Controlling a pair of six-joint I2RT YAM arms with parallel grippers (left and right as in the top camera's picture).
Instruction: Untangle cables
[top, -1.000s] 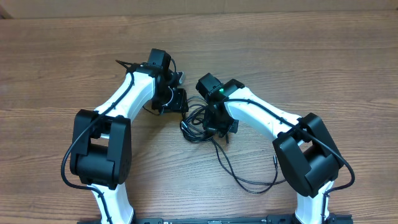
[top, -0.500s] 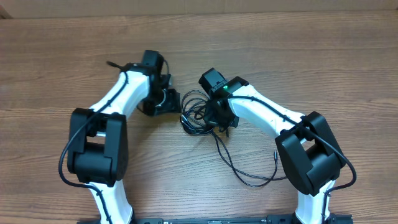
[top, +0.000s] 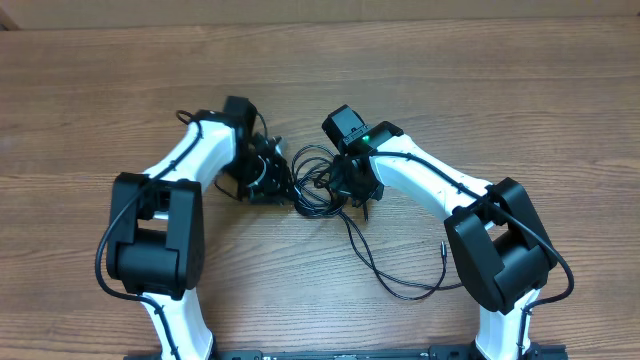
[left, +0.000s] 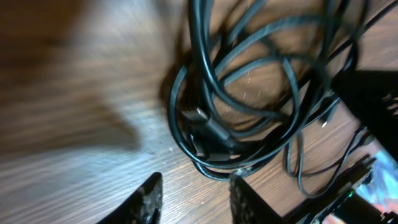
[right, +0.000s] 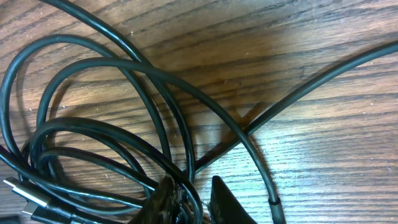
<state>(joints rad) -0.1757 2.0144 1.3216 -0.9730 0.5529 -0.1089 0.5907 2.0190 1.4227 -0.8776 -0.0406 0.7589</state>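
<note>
The right gripper is set low over the wooden table, its jaws narrowly parted with a strand of the black cables between them; whether that strand is clamped cannot be told. The left gripper is held partly open and empty just beside the same knot, which lies between the two arms, with one loose run trailing towards the right arm's base. The loops are judged not yet separated. Next, one strand should be pinned and another drawn clear of the coil.
</note>
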